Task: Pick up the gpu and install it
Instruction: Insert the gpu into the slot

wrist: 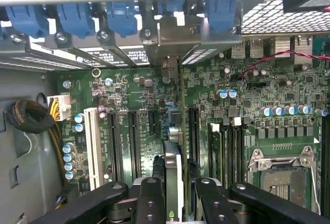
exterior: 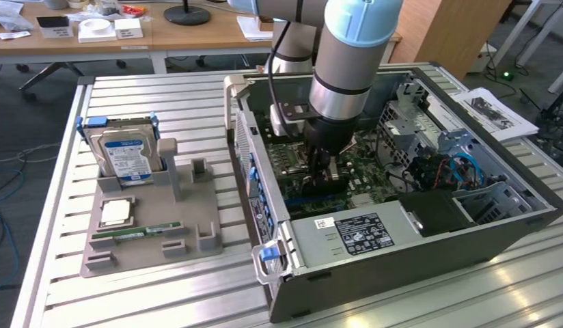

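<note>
On the exterior view's left, a grey holder [exterior: 149,229] sat on the bench [exterior: 154,294]. It carried a silver hard drive [exterior: 126,156] standing up, a square chip [exterior: 115,212] lying flat, and a thin green memory stick [exterior: 136,232]. Some slots in the holder had nothing in them.

Further to the exterior view's right stood the open computer case [exterior: 400,225]. The robot arm [exterior: 350,55] reached down into it, and the gripper [exterior: 322,179] was low over the green board [exterior: 373,174].

In the wrist view, the fingers [wrist: 150,198] were closed on the gpu [wrist: 174,177]. The card was seen edge on, standing straight up between them. Its grey metal end [wrist: 170,72] was up by the back wall of the case, near the blue clips [wrist: 121,15]. The card ran along one of the long black slots [wrist: 192,136] on the board.

So the picking up was done, and the card was already inside the case, lined up with a slot. I could not tell if it was pushed all the way in. The gripper had not let go yet.
</note>
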Available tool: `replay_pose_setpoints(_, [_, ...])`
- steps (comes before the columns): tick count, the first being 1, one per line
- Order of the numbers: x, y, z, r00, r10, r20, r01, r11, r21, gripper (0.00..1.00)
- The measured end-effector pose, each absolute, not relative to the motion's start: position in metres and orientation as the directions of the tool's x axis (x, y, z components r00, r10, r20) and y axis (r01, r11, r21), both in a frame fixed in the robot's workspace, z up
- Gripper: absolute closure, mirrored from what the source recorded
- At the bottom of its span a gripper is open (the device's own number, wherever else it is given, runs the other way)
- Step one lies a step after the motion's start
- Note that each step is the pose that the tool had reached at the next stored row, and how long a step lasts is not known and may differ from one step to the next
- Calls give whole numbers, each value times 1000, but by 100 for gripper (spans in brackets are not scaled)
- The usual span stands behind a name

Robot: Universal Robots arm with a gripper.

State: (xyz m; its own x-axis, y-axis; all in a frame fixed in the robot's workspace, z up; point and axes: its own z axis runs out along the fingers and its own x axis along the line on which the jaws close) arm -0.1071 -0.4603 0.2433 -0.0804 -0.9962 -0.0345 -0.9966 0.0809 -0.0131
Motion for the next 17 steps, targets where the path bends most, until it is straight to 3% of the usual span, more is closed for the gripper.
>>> replay_pose_setpoints(11, [-107, -460, 243, -76, -996, -35, -997, 76, -13, 71])
replay_pose_setpoints(14, [-107, -460, 243, -76, -997, -34, -997, 76, -13, 59])
replay_pose_setpoints(17, [-107, -460, 243, -76, -997, -34, -997, 76, -13, 59])
